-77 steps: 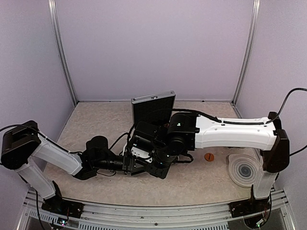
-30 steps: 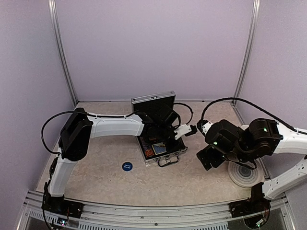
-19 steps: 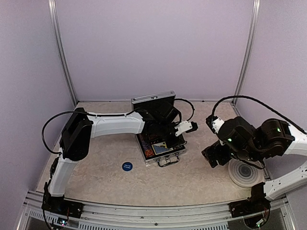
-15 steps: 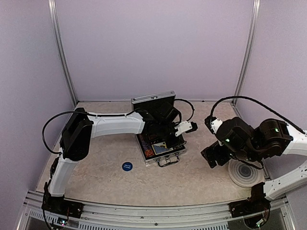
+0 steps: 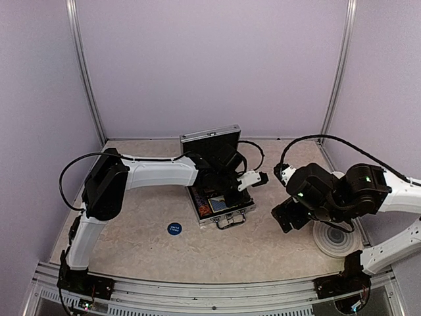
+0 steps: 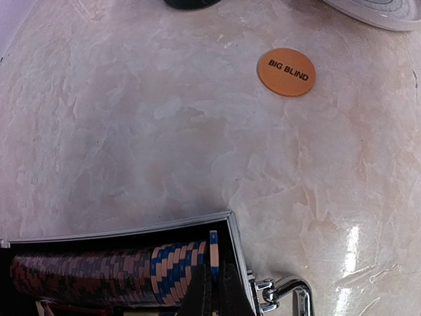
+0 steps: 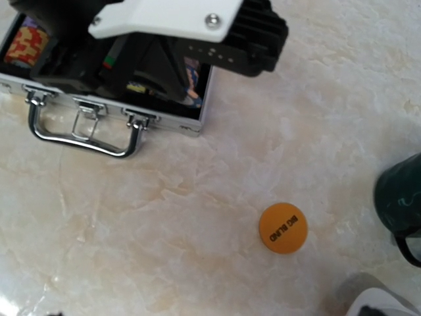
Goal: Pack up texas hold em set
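On the bench (image 5: 131,197), centre and toward the back: the silver case (image 5: 217,214) lies open, lid (image 5: 210,148) upright on the far side, handle (image 7: 79,139) facing the near edge. The left arm reaches across from the left, and the left end effector (image 5: 231,196) dips into the right end of the case. In the left wrist view its fingers are closed tight and appear to pinch a single blue-striped chip (image 6: 214,247) standing on edge, just beside the end of the chip row (image 6: 85,280) along the case wall. The right end effector (image 5: 281,218) hovers right of the case with its jaws spread wide and nothing between them. An orange BIG BLIND button (image 7: 283,227) lies flat on the bench between the case and a dark mug (image 7: 401,197), touching neither. A blue button (image 5: 173,228) lies front-left of the case, apart from it. A grey ringed coaster (image 5: 335,237) sits far right.
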Robot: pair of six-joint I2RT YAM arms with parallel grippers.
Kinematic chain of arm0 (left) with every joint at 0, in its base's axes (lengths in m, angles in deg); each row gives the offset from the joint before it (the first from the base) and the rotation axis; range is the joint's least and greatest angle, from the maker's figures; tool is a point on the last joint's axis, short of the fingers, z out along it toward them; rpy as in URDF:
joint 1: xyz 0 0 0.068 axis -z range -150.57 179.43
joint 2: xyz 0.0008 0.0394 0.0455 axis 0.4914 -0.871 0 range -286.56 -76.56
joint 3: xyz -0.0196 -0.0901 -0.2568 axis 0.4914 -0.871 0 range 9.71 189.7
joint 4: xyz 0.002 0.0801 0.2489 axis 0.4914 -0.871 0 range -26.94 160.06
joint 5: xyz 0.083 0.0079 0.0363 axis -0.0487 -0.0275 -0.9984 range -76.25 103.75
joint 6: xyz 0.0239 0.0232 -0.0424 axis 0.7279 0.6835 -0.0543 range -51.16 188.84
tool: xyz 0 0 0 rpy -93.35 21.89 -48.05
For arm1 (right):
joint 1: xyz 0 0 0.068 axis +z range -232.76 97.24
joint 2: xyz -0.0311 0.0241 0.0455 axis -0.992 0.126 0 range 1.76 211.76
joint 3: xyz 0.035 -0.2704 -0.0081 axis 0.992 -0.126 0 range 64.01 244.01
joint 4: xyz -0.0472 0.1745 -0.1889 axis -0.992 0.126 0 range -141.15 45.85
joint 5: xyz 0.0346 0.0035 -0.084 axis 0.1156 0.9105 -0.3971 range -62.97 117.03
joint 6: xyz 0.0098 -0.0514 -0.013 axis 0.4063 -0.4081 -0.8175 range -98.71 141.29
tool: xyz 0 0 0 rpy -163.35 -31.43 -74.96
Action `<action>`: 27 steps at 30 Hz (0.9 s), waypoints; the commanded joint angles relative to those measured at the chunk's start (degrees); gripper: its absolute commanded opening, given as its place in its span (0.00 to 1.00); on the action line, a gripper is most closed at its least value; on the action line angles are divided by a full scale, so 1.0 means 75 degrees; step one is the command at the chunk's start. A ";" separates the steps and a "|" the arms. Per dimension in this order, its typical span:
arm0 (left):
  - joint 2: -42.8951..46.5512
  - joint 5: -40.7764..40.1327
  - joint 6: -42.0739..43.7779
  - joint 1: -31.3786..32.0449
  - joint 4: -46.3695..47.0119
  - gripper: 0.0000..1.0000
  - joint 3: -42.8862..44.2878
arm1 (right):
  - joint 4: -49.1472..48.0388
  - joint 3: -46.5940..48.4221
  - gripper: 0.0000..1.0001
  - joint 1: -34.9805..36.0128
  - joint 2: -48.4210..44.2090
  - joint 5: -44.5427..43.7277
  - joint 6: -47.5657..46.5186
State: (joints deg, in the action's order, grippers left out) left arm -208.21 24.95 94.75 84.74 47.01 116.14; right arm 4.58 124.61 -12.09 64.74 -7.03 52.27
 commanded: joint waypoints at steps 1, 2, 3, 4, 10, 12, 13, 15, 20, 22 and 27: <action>0.0221 0.0125 -0.0079 -0.0115 0.0040 0.00 -0.0153 | -0.0132 0.0100 0.97 -0.0083 0.0147 0.0059 -0.0050; 0.0222 0.0086 -0.0070 -0.0126 0.0044 0.00 -0.0152 | -0.0138 0.0103 0.97 -0.0089 0.0162 0.0066 -0.0053; 0.0231 0.0019 -0.0089 -0.0117 0.0074 0.00 -0.0172 | -0.0141 0.0102 0.97 -0.0089 0.0174 0.0067 -0.0065; 0.0223 -0.0059 -0.0074 -0.0118 0.0114 0.00 -0.0189 | -0.0148 0.0094 0.97 -0.0084 0.0180 0.0066 -0.0072; -0.0093 -0.0157 -0.0075 -0.0115 -0.0166 0.15 0.0032 | -0.0242 0.0114 0.99 -0.0193 0.0340 0.0166 -0.0217; -0.0150 -0.0125 -0.0130 -0.0119 -0.0164 0.31 -0.0002 | -0.0276 0.0112 0.99 -0.0319 0.0445 0.0261 -0.0248; -0.0135 -0.0137 -0.0173 -0.0120 -0.0140 0.39 -0.0035 | -0.0287 0.0116 0.99 -0.0404 0.0518 0.0324 -0.0252; -0.0024 -0.0148 -0.0361 -0.0141 -0.0028 0.50 -0.0116 | -0.0321 0.0094 0.99 -0.0645 0.0665 0.0561 -0.0253; 0.0673 -0.0242 -0.1274 -0.0261 0.0504 0.62 -0.0560 | -0.0550 0.0002 0.99 -0.1883 0.1047 0.1451 -0.0529; 0.1157 -0.0475 -0.1811 -0.0266 0.0726 0.73 -0.0858 | -0.0682 0.0018 0.99 -0.2351 0.1256 0.1763 -0.0718; 0.2811 -0.1599 -0.3591 -0.0191 0.1453 0.99 -0.2306 | -0.0997 0.0005 0.99 -0.3258 0.1990 0.2377 -0.1156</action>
State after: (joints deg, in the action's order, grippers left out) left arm -198.66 19.68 79.85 83.14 51.42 104.49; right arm -0.12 124.61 -32.89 76.13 5.56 46.88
